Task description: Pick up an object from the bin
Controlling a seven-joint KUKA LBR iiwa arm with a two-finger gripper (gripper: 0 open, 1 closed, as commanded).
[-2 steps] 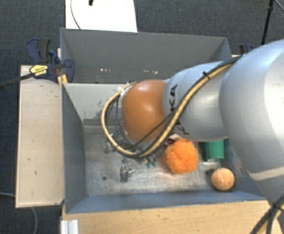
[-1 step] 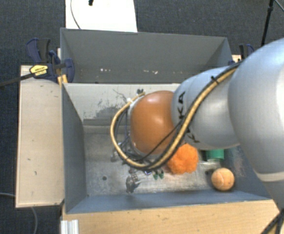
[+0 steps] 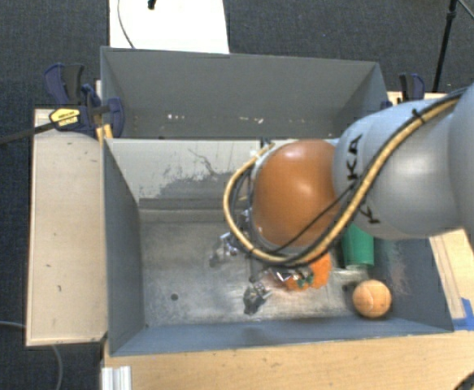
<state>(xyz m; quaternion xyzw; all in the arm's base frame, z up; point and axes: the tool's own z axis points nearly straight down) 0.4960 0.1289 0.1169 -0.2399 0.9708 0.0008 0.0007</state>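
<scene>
While the arm (image 3: 432,177) reaches in over the right rim of the grey metal bin (image 3: 127,250), its hand (image 3: 243,273) hangs low over the bin's floor, about midway between the left and right walls and somewhat nearer the front wall than the back one. A rounded orange cover (image 3: 293,193) on the wrist sits directly above the hand and hides most of it, and a loop of yellow-and-black cable (image 3: 235,218) curls round the cover's left side. From under the cover only bits of grey metal stick out toward the left wall and the front wall, so I cannot tell whether the hand is released or clenched, or whether it grasps anything. Nearest to it is a small orange thing (image 3: 316,273), which lies on the floor just beside the hand on the side toward the right wall, partly tucked under the cover and the cable. A green cylinder (image 3: 356,249) stands or lies near that, closer to the right wall and partly under the arm. A tan ball (image 3: 371,298) rests toward the front right corner, near the front wall and apart from the hand. All three things are gathered in the right half of the bin.
</scene>
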